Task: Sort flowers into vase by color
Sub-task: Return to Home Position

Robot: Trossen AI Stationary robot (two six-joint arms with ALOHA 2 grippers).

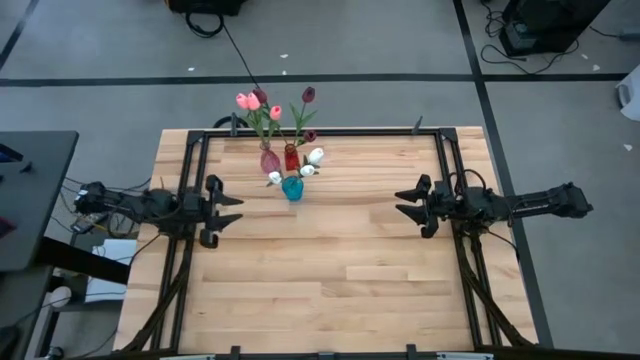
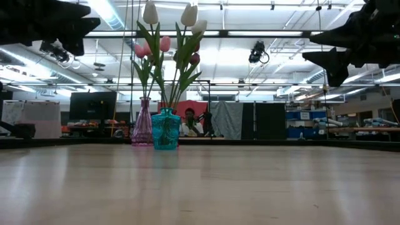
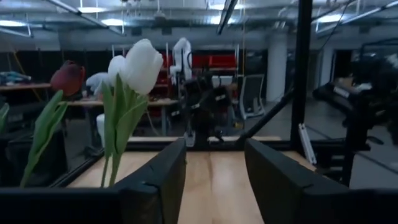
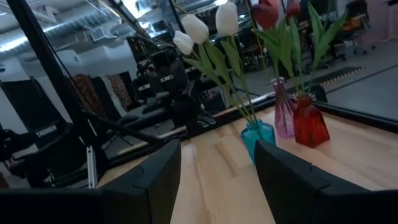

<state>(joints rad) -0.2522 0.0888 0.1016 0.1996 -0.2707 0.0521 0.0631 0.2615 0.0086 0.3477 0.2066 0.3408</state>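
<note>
Three small vases stand near the table's far edge. A teal vase [image 1: 292,188] holds white tulips [image 4: 196,28]. The pink vase [image 1: 270,160] holds pink tulips [image 1: 246,101], and maroon tulips [image 1: 308,95] rise from the red vase [image 1: 291,157]. Each stem sticks into its vase's neck. My left gripper [image 1: 238,209] hovers open above the table, left of the vases, with nothing between its fingers. My right gripper [image 1: 399,201] hovers open to their right, also with nothing in it. In the low view the teal vase [image 2: 165,129] stands in front of the pink vase [image 2: 142,125].
A black frame [image 1: 330,130] runs along the table's far edge and down both sides by the arms. Bare wooden tabletop [image 1: 330,280] spreads between the grippers and toward the near edge.
</note>
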